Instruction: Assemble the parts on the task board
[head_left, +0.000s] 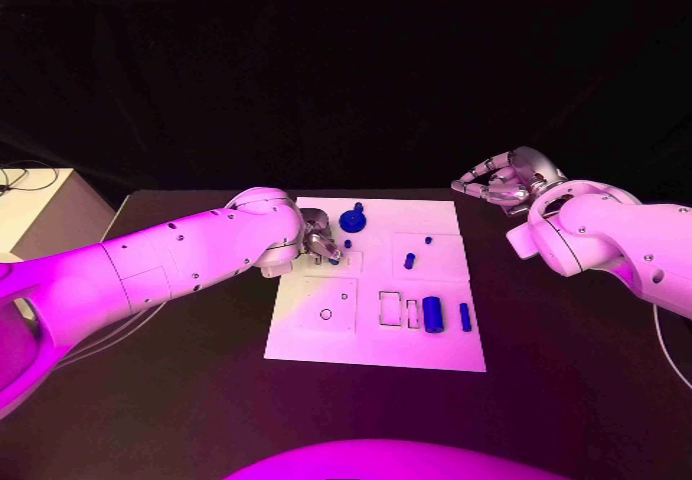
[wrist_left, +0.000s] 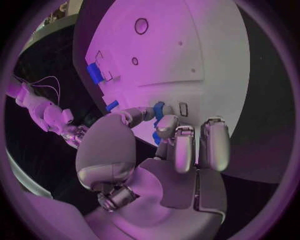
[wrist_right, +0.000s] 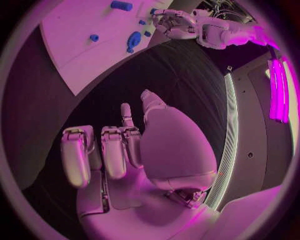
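Overhead, the white task board (head_left: 378, 335) lay in the middle of the black desk (head_left: 577, 380), with bare desk open on both sides of it and along its near edge. The left hand (head_left: 320, 246) was over the board's far left part, fingers curled in, and in the left wrist view a small blue part (wrist_left: 159, 108) sat pinched between its fingertips (wrist_left: 166, 123), a little above the board's surface. Just beside that hand, a rounded blue part (head_left: 353, 221) stood on the board. Other blue parts were well apart from it: a short peg (head_left: 410, 261) near the middle, a thick cylinder (head_left: 433, 314) and a thin bar (head_left: 466, 316) toward the near right. The right hand (head_left: 502, 180) hovered off the board past its far right corner, holding nothing, fingers loosely bent and apart.
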